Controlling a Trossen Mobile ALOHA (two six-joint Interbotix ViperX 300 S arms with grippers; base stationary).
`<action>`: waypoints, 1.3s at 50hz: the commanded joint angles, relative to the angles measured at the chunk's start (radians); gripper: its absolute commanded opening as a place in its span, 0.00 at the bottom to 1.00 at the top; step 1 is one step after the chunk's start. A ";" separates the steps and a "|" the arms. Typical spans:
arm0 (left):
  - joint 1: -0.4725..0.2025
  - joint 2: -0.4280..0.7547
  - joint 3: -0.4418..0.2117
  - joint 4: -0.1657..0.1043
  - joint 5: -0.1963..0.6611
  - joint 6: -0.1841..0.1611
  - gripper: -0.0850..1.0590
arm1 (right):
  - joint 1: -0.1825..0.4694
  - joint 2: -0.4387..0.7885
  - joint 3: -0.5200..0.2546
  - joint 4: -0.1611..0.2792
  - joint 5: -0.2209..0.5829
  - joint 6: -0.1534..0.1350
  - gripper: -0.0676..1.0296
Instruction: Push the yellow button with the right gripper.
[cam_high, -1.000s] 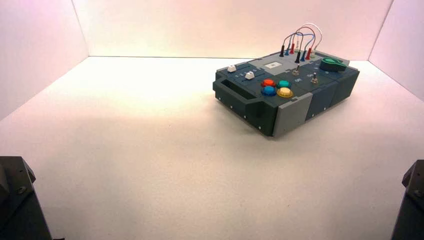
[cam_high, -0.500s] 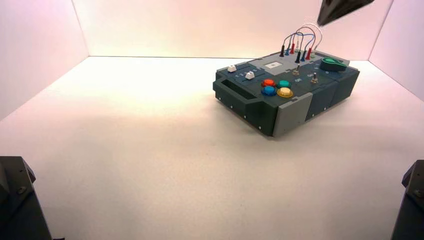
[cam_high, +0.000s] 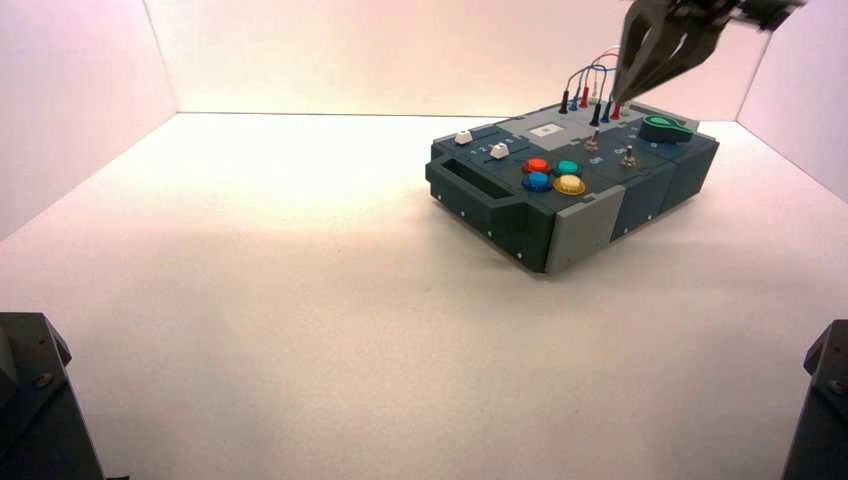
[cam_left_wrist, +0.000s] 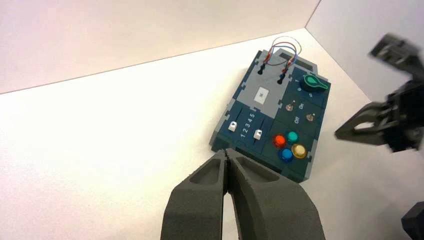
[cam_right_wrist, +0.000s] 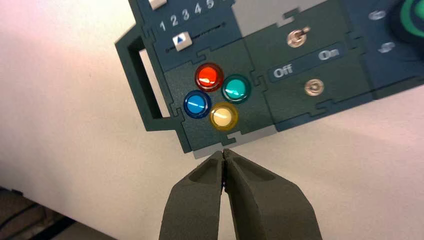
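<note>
Yellow button (cam_right_wrist: 223, 116) is sitting in the four-button cluster on the box (cam_high: 560, 235), at the corner of that cluster nearest the box's front edge, with the blue button (cam_right_wrist: 196, 104) just beside it, the green button (cam_right_wrist: 236, 88) behind it and the red button (cam_right_wrist: 208, 76) opposite. You are holding the right gripper (cam_right_wrist: 223, 155) a little above the box; in the high view it is hanging over the far end, near the wires (cam_high: 592, 82) and well apart from the buttons. Its fingers are pressed together, tips touching, which I judge is deliberate: one narrow point suits a small dome better than a spread pair that could also catch the blue or green neighbour. In the right wrist view that point is lining up just short of the yellow button, so you are aiming, not yet pressing. The left gripper (cam_left_wrist: 227, 161) is waiting well back from the box, fingers together too, clear of the working path.
</note>
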 joint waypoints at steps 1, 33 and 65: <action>-0.005 -0.005 -0.034 0.000 -0.009 0.003 0.05 | 0.028 0.054 -0.038 0.002 -0.031 -0.006 0.04; -0.005 -0.009 -0.034 0.002 -0.009 0.003 0.05 | 0.031 0.210 -0.069 -0.003 -0.083 -0.006 0.04; -0.005 -0.011 -0.035 0.003 -0.009 0.003 0.05 | 0.055 0.324 -0.097 -0.005 -0.092 -0.006 0.04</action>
